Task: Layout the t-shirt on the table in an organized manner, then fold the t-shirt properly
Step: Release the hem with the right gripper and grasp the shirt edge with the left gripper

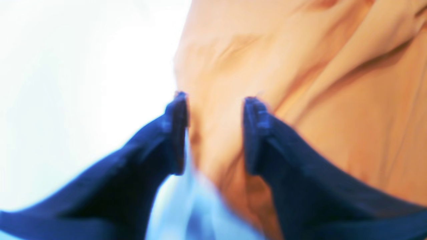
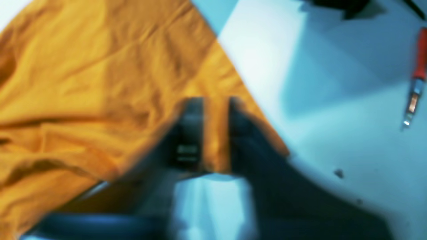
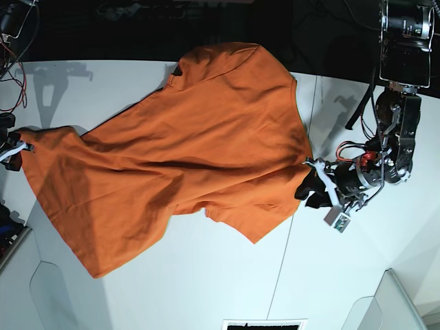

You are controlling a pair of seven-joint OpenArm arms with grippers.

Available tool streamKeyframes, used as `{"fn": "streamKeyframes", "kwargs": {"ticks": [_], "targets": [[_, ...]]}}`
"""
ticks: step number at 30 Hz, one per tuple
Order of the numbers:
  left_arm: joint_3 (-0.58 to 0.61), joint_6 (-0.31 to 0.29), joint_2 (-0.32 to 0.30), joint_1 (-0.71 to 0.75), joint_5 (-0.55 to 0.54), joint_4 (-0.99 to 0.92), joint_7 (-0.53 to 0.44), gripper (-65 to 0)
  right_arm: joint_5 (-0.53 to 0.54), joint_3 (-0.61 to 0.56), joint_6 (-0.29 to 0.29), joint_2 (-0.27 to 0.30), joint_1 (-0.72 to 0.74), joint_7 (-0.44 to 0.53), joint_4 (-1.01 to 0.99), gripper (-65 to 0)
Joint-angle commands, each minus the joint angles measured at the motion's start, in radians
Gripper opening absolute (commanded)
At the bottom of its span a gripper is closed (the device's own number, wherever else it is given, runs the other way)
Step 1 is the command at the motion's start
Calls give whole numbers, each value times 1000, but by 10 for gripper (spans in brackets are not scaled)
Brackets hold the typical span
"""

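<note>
Right gripper (image 2: 211, 133) is closing on the t-shirt (image 3: 199, 144) hem at the far left; left gripper (image 1: 215, 133) is straddling its right edge, jaws partly apart, so you can't tell if it's gripping. Looks like you're stretching it flat across the table (image 3: 206, 289). No containers in view.

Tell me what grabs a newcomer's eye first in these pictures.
The bright orange t-shirt dominates, spread wrinkled across the white table. At its far ends the two arms work its edges: the right tool is closing on the fabric edge, while the left tool straddles the cloth with its jaws apart.
</note>
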Motion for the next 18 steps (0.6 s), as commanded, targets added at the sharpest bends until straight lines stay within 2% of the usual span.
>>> {"fn": "streamKeyframes", "kwargs": {"ticks": [1, 4, 7, 13, 18], "targets": [[9, 11, -2, -45, 10, 6, -46, -468, -15, -16, 0, 14, 14, 55, 8, -650], [87, 43, 45, -104, 97, -39, -84, -572, -90, -84, 0, -6, 14, 146, -15, -650], [179, 66, 87, -157, 169, -132, -98, -621, -146, -152, 0, -42, 31, 178, -45, -650], [265, 116, 140, -240, 238, -363, -152, -622, -178, -264, 1, -101, 146, 177, -233, -650], [265, 178, 123, -274, 316, -473, -161, -622, -211, -283, 1, -105, 160, 172, -300, -650]]}}
